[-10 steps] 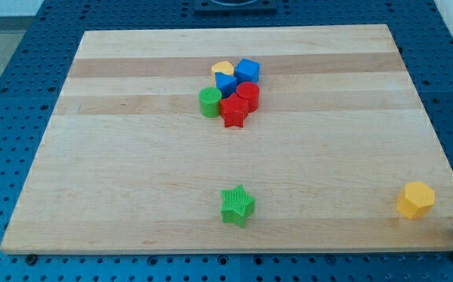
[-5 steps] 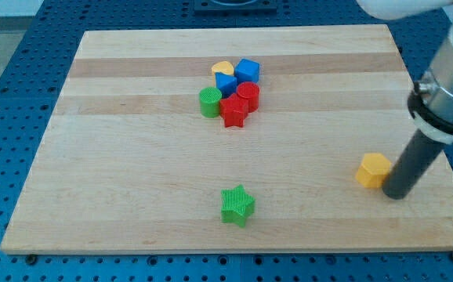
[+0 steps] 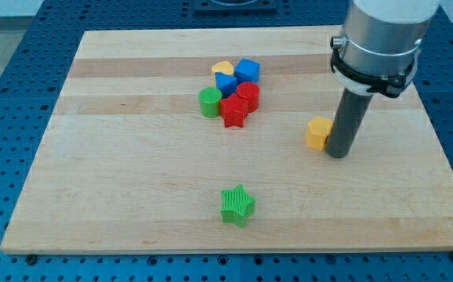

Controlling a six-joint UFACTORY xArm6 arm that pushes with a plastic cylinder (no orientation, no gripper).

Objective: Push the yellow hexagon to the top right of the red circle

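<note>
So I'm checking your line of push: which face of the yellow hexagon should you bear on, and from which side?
There is no hand to grip with, so I push. My tip sits against the right face of the yellow hexagon block. The red circular block lies up and to the view's left, so bearing on the hexagon's lower right face, driving up-left, looks best.

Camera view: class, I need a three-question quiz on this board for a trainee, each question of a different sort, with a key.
1. True or false: my tip is at the yellow hexagon, on its side toward the view's right.
2. Which block lies apart from the others near the view's bottom? A green star B green cylinder C blue cube
3. Fill in: the red circle sits in a cluster, and the yellow hexagon lies to that cluster's ____ in the view.

Key: 1 true; 2 A; 3 right
</note>
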